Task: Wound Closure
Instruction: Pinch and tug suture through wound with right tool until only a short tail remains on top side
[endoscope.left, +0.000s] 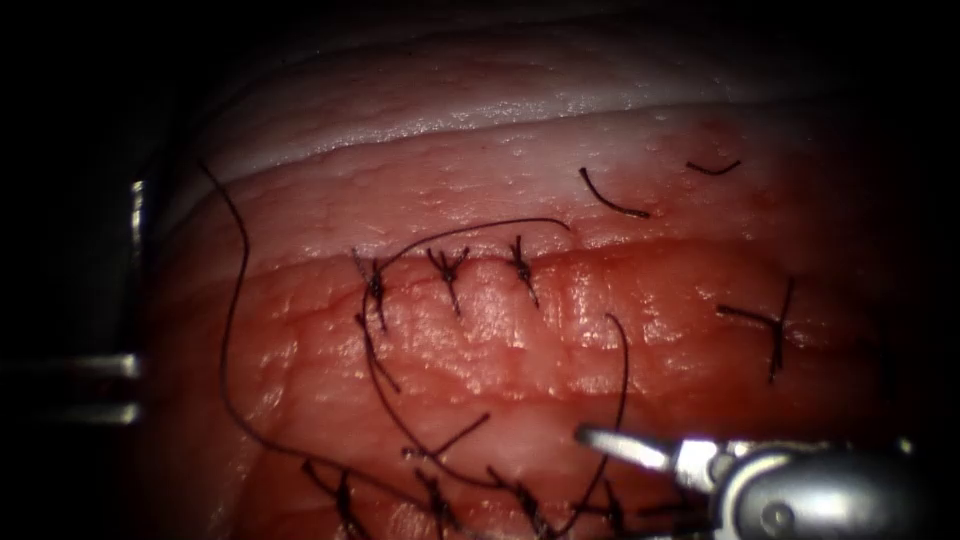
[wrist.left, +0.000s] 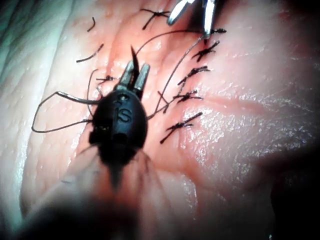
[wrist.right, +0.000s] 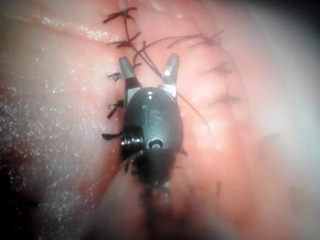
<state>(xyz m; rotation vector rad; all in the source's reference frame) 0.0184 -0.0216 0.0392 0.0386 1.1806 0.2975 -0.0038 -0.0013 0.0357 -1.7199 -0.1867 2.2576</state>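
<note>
The thread (endoscope.left: 228, 330) is lying slack on the tissue (endoscope.left: 480, 180). It is looping wide to the left of the stitched cut (endoscope.left: 600, 262), and its long axis is running down and toward the viewer. A short dark pointed sliver (wrist.left: 133, 54) is standing at the tip of the left tool (wrist.left: 135, 70), pointing away along the shaft line. It cannot be told whether it is needle or thread end, or whether the tool is gripping it. The right tool (wrist.right: 148, 65) is resting below the cut with its jaws spread. It is holding nothing, and a strand is passing between the jaws. Knotted stitches (endoscope.left: 447, 268) are crossing the cut. Two cut ends (endoscope.left: 610, 197) are lying above the cut.
</note>
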